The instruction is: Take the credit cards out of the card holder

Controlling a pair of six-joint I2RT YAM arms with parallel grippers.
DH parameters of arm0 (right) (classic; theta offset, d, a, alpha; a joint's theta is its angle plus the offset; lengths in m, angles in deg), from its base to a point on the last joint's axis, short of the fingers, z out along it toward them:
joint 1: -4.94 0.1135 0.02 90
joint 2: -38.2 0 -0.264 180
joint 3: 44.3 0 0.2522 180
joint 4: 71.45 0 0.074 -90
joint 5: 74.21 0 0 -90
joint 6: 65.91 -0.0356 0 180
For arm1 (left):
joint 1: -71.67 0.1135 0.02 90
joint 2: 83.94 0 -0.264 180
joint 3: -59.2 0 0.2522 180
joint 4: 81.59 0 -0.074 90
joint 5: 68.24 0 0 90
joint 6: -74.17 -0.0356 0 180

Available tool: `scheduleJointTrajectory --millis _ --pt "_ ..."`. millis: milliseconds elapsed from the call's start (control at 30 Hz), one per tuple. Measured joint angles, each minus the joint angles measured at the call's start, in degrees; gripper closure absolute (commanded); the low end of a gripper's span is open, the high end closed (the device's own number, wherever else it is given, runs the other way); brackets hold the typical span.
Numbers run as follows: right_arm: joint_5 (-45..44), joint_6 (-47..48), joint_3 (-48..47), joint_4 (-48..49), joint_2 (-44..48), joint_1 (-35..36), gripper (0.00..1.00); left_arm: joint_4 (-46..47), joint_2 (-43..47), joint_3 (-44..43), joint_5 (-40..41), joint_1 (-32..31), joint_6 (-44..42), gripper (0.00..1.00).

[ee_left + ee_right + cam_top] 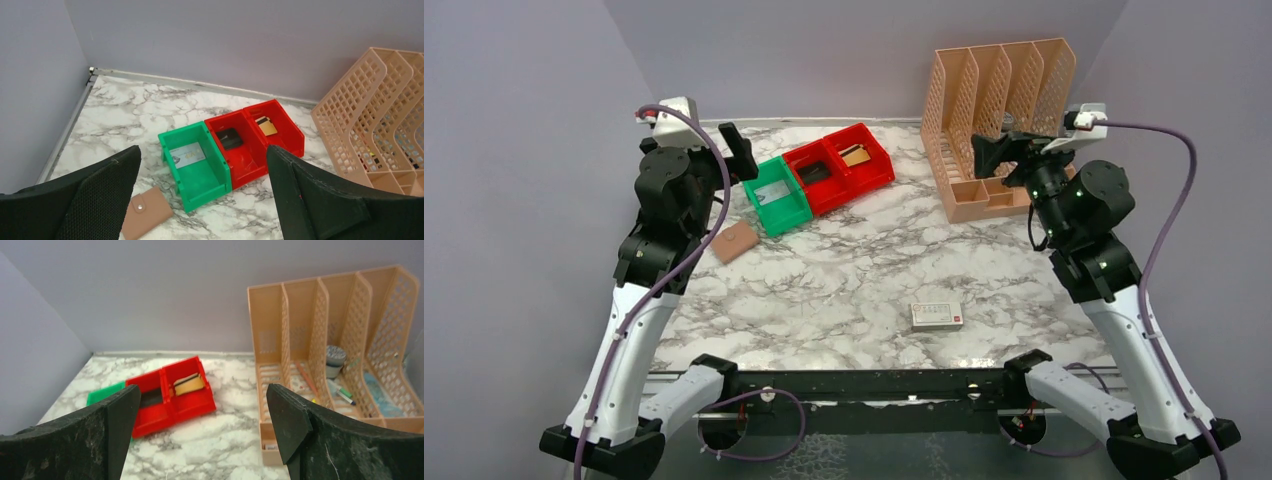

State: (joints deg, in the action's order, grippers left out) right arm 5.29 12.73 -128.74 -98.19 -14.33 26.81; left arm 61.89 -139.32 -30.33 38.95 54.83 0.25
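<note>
Hanging left tool (202,170) wide open, empty, above green bin (779,200). Lying shut on table (874,270) just near-left of bin: holder (735,241), long axis slanting toward bin, below-left of left tool. Hanging right tool (203,405) open, well right of bin, farther off.

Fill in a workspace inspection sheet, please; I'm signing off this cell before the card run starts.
Surface: marble table, no spills seen.
Job's things: card holder closed, flat on the table beside the green bin. Cards lie in bins: silver card in the green one, black card and gold card in the red bins.
Clutter: white box near the front; file rack at the back right, holding pens and oddments.
Grippers: left gripper and right gripper open, raised, empty.
Cables: purple left cable and right cable, one along each arm.
Surroundings: plain walls on three sides.
</note>
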Motion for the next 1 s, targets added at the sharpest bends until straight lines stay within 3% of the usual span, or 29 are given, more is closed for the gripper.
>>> scheduleJointTrajectory --millis 333,667,833,1000 --pt "19.3 -6.29 17.88 1.38 -2.16 -5.97 0.01 -2.86 -0.61 9.03 -9.33 1.01 -1.18 0.01" --pt "34.25 -12.28 26.1 -2.51 -17.29 -8.07 0.02 -7.56 -4.33 19.08 -14.36 -3.3 -4.09 0.01" --pt "34.36 -14.69 27.17 -8.81 -18.29 1.86 0.02 -8.28 -3.56 22.58 -14.69 -4.04 -4.26 0.01" --pt "31.28 -17.86 26.84 -15.3 -18.27 17.31 0.02 -8.41 -1.79 24.96 -14.62 -4.31 -4.24 0.01"
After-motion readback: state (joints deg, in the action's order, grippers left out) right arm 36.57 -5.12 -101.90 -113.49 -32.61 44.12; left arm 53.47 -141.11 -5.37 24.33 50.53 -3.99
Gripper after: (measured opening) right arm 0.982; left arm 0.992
